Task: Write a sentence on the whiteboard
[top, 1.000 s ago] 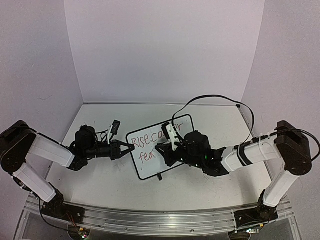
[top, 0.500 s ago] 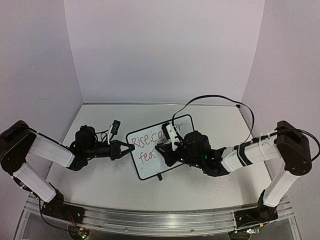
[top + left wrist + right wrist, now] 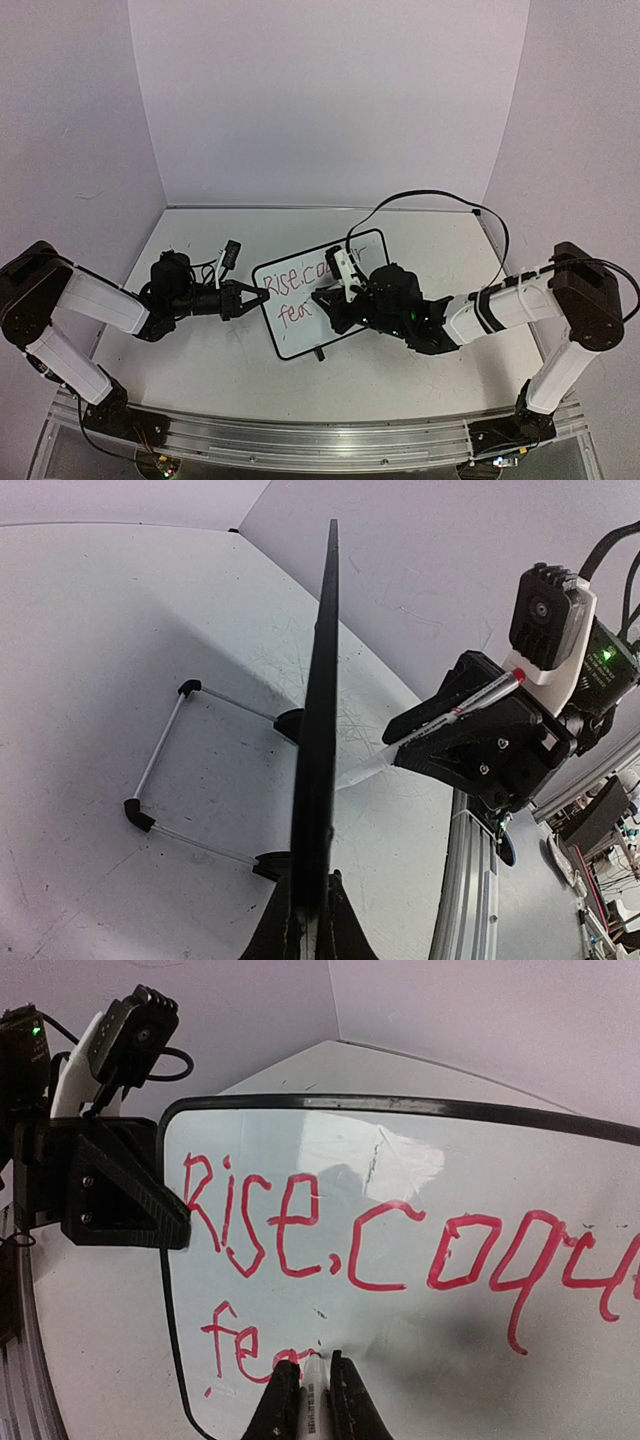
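Writing was midway; the left tool point(image 3: 256, 297) was clamped on the whiteboard point(image 3: 318, 335) edge, steadying it upright between both tools; the right tool point(image 3: 315, 1390) pinched a marker point(image 3: 455, 712), tip just ahead on the second line of the sentence point(image 3: 300, 1225); the next move, I judged, called for light, steady strokes after "fea".

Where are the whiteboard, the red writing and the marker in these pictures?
whiteboard point(image 3: 300, 338): top external view, bare white face below the writing.
red writing point(image 3: 298, 1218): right wrist view, the "e" of "Rise".
marker point(image 3: 455, 710): left wrist view, middle of its barrel.
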Controlling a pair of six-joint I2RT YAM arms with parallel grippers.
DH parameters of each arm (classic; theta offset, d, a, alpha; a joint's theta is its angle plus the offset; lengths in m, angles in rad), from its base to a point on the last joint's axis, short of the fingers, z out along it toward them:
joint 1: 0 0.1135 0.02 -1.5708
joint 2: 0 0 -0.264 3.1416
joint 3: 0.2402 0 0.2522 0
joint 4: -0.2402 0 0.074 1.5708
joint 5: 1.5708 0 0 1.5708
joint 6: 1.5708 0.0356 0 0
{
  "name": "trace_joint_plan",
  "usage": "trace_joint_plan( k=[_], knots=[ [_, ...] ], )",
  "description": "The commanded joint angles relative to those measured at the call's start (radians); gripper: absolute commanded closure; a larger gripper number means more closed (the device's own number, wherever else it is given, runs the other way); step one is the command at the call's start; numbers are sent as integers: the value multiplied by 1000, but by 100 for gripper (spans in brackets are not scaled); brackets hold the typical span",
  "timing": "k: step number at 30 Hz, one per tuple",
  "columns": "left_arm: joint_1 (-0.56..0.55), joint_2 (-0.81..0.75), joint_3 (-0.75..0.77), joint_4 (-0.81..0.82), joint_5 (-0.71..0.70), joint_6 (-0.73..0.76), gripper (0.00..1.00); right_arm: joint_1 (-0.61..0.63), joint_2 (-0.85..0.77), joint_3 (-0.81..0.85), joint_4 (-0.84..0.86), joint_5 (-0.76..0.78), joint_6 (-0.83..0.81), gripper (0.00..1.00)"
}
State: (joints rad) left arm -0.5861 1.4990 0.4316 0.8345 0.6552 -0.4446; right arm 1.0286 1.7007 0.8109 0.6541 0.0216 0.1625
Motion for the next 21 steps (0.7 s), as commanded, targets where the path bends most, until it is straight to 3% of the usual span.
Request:
trace_joint_plan(
  k=[1,21],
  knots=[
    [3,-8,7,-81,-25,26,100,-5,-19,-32,-10,57,19,100],
    [2,-11,7,-81,-21,23,100,23,9,-2,5,91,29,100]
  ],
)
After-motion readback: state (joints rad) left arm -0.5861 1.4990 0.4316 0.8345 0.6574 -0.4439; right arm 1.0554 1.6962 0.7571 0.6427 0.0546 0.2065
